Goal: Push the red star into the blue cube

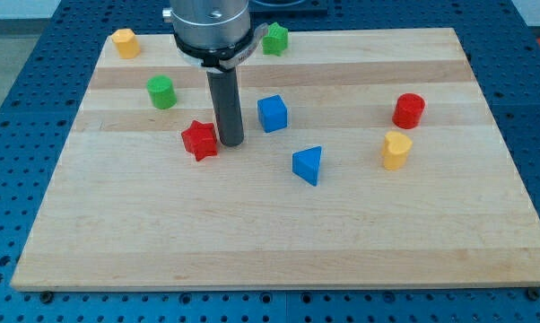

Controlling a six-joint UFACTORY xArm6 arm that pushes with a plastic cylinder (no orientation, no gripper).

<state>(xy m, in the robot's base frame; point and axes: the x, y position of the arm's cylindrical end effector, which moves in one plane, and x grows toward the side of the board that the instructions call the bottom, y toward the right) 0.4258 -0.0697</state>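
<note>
On the pale wooden counter [279,242], starting at the view's left, a small yellow block with a faceted, roughly hexagonal top [125,42] sits near the top-left corner. At about 5 o'clock from it stands a green cylinder block [161,91]. Farther on, at 4 o'clock from the cylinder, lies the red star-shaped block [200,140], left of the board's middle. My tip [230,144] is down on the counter just beside the star, at its 3 o'clock, so close that rod and star look to be touching, though contact cannot be confirmed. This arm carries no jaws, only the straight dark rod, so nothing is being held.

Beyond the tip, at roughly 2 o'clock from the star, rests the blue cube block [273,113], near the rod but apart from it, with the rod standing between star and cube. Up at 12 o'clock from the cube, by the counter's top edge, a green star-like block [275,39] peeks out beside the arm's metal housing. At 5 o'clock from the cube lies a blue triangular wedge block [309,165]. Well to the right, a yellow heart-shaped block [396,150] sits with a red cylinder block [409,110] close by at its 1 o'clock.
</note>
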